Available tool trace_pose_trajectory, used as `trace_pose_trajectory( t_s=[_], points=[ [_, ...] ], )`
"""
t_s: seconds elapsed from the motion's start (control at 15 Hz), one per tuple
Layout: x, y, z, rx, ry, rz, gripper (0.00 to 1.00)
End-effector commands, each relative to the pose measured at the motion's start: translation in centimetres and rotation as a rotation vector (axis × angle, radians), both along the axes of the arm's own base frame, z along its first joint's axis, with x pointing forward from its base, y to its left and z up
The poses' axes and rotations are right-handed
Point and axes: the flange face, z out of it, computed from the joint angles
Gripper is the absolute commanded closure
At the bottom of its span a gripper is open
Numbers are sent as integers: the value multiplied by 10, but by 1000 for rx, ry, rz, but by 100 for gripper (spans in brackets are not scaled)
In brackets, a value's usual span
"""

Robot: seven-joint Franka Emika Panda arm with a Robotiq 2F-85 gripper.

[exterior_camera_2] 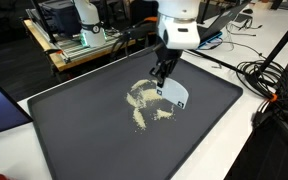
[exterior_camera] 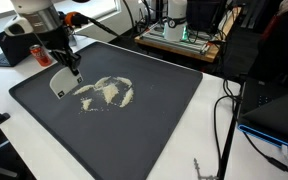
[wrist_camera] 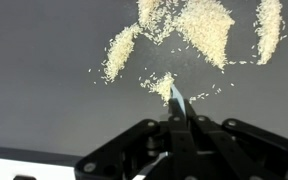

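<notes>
A large dark tray [exterior_camera: 154, 130] [exterior_camera_2: 94, 140] [wrist_camera: 44, 100] lies on the white table. Pale grains [exterior_camera: 104, 93] [exterior_camera_2: 144, 100] [wrist_camera: 204, 25] are scattered in curved patches near its middle. My gripper [exterior_camera: 72, 68] [exterior_camera_2: 164, 72] [wrist_camera: 179, 120] is shut on a thin white scraper [exterior_camera: 59, 86] [exterior_camera_2: 177, 94] [wrist_camera: 177, 97]. The scraper hangs below the fingers, with its lower edge in the air above the tray. In the wrist view the scraper shows edge-on, its tip in front of a small heap of grains.
A red can [exterior_camera: 41, 52] stands off the tray behind the arm. Electronics on a wooden board [exterior_camera: 179, 35] [exterior_camera_2: 84, 40] sit beyond the tray. Black cables [exterior_camera: 229, 120] [exterior_camera_2: 269, 75] trail along one side, next to a laptop [exterior_camera: 279, 110].
</notes>
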Motion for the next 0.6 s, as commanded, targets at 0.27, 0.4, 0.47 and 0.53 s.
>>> trace_pose_trajectory(
  t_s=[0.27,0.4,0.47,0.53],
  points=[
    [-25,-92,3,302,-88,-184,99],
    [-34,-105,-4,357,-118,-249,99],
    [-39,-110,-8,371,-134,-300,99],
    [-44,-113,-12,387,-159,-338,99]
  ],
)
